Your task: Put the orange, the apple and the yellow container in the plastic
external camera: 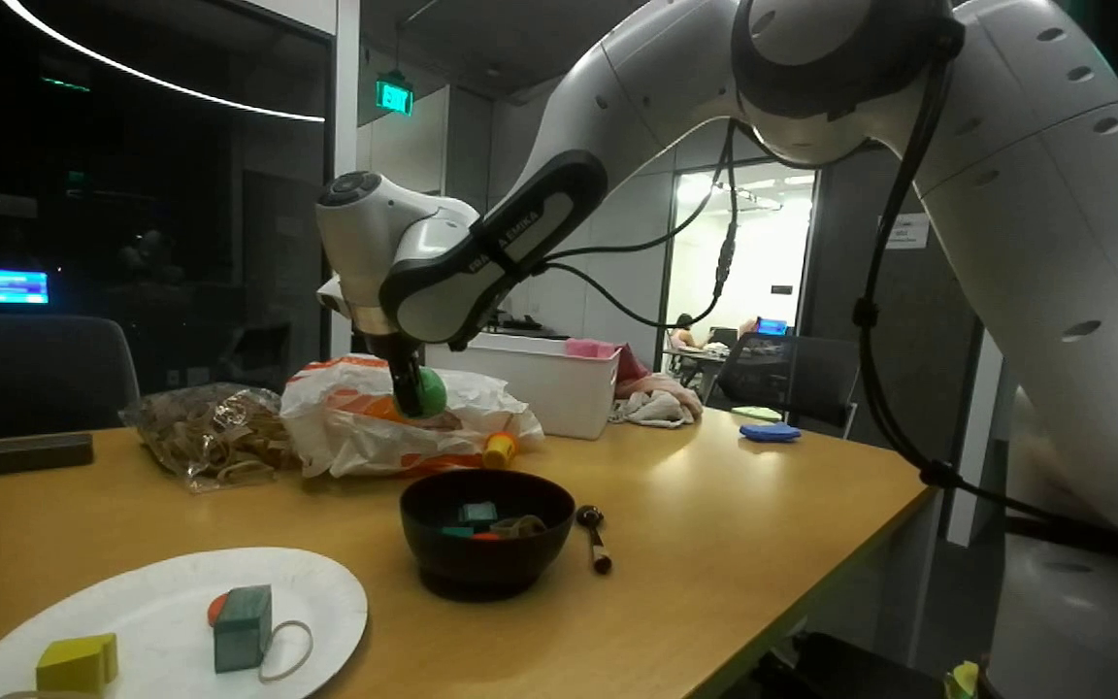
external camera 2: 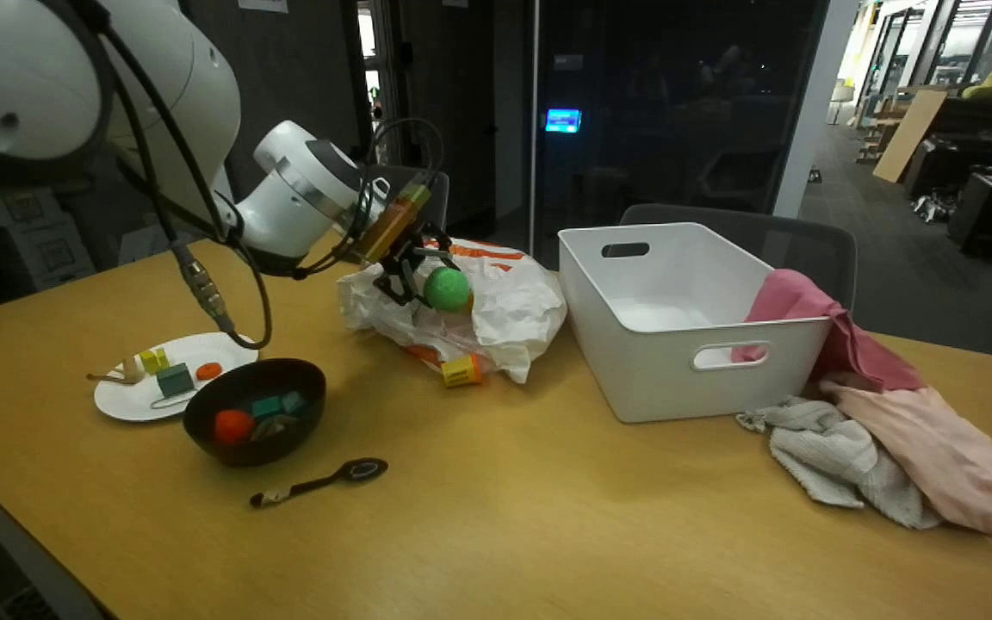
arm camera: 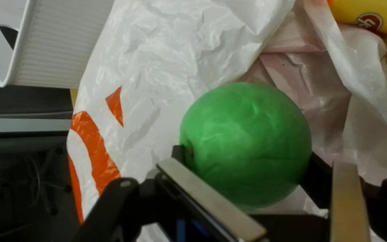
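A green apple, round like a ball, is held between the fingers of my gripper, which is shut on it. In both exterior views the apple is at the white plastic bag with orange print. The wrist view shows the bag under the apple. The yellow container with an orange lid lies on its side at the bag's edge; it also shows in the wrist view. I cannot make out the orange; an orange patch behind the apple may be bag print.
A white bin with pink cloth stands beside the bag. A black bowl holds small blocks and a red ball. A white plate, a spoon and a clear bag are on the table.
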Robot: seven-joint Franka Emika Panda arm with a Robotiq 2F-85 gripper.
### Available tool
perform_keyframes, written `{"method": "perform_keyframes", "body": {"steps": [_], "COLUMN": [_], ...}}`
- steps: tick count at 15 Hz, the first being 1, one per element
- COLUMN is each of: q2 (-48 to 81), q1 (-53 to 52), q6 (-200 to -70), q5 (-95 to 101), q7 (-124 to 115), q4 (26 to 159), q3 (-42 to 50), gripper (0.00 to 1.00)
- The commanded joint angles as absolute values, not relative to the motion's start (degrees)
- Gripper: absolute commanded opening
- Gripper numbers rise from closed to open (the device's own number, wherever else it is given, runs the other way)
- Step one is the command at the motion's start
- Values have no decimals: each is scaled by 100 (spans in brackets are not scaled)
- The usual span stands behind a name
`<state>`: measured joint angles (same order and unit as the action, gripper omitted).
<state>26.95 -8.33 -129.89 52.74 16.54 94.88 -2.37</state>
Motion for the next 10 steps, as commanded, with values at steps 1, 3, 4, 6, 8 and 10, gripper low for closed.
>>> {"method": "perform_keyframes", "body": {"steps": [1,3,4,6,8,10], "q2": [2879,2876,2854,2723,2486,2177], "q1": [-663,-606,-595,-687,-763,-798], "q6": [-12991,-13001,-13026,-12878,-12740,-12451], "q5": [4867,4547,4411,4247,3989,3571], "q7": [1664,1678,1694,1504,1151,787], "q4": [9152,9121,9124,9152,9237,9386], "q3": [-325,-349,-356,-316,-313,-342], "gripper": [97,100,100,100,99,100]}}
